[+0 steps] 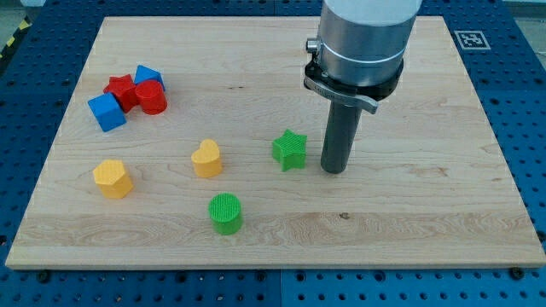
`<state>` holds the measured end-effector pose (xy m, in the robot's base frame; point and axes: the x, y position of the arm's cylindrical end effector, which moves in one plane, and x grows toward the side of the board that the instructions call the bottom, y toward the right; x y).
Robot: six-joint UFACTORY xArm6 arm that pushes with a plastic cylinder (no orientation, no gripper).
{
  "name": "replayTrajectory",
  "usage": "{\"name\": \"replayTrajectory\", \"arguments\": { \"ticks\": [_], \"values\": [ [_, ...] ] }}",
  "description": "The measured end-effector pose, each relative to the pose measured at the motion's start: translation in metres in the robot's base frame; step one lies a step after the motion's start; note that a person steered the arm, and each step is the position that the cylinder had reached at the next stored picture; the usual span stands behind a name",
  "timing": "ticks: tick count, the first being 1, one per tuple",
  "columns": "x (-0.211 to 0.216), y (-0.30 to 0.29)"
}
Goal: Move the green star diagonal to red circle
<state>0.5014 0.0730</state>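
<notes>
The green star [290,150] lies near the middle of the wooden board [426,213]. My tip [333,170] rests on the board just to the star's right, a small gap apart. The red circle [153,98] is at the view's upper left, in a tight cluster with a red star [121,89], a blue block [107,112] at the cluster's lower left and another blue block [148,77] behind it.
A yellow heart-shaped block [206,158] lies left of the green star. A yellow hexagon block [113,178] sits further left. A green circle [226,213] lies below and left of the star. The arm's grey body [363,43] rises above the tip.
</notes>
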Motion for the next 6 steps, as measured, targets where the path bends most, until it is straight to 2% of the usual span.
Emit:
{"name": "replayTrajectory", "arguments": {
  "ticks": [2, 4, 6],
  "values": [
    [0.011, -0.047],
    [-0.01, -0.054],
    [-0.004, -0.084]
  ]
}}
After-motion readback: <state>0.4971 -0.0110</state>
